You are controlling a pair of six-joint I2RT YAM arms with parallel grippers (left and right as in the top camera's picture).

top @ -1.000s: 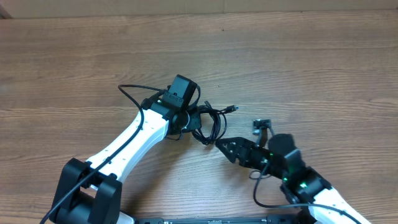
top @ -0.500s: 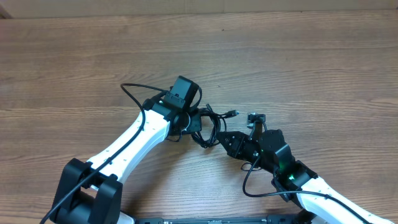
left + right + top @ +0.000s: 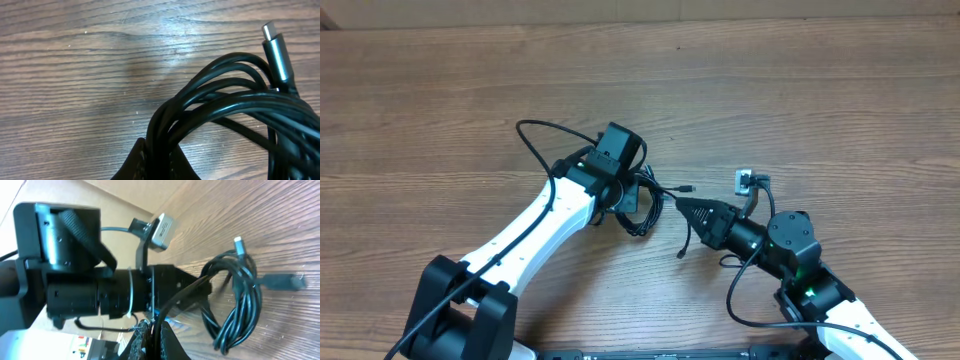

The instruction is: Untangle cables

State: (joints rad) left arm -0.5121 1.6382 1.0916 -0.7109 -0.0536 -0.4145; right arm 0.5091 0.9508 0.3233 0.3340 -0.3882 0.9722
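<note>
The cables point(image 3: 642, 207) form a small black coil in the middle of the table. My left gripper point(image 3: 626, 197) is shut on the coil's left side. In the left wrist view the bundle point(image 3: 225, 107) runs down between the fingers of the left gripper point(image 3: 160, 162), and a silver-tipped plug point(image 3: 276, 49) sticks up at the right. My right gripper point(image 3: 681, 207) is shut on a single strand point(image 3: 175, 300) just right of the coil. That strand leads up from the right gripper point(image 3: 157, 341) to the bundle point(image 3: 240, 305). One plug end point(image 3: 689, 187) sticks out free above the wood.
A loose strand end point(image 3: 682, 250) hangs down beneath the right gripper's fingers. The left arm's own thick wire point(image 3: 535, 140) loops out to the upper left. The left arm's wrist point(image 3: 75, 280) fills the left of the right wrist view. Bare wooden table point(image 3: 820, 90) lies all around.
My right gripper has shut on a strand beside the coil and moved up toward the free plug. The coil has tightened and shifted slightly. The left gripper stays shut on the bundle.
</note>
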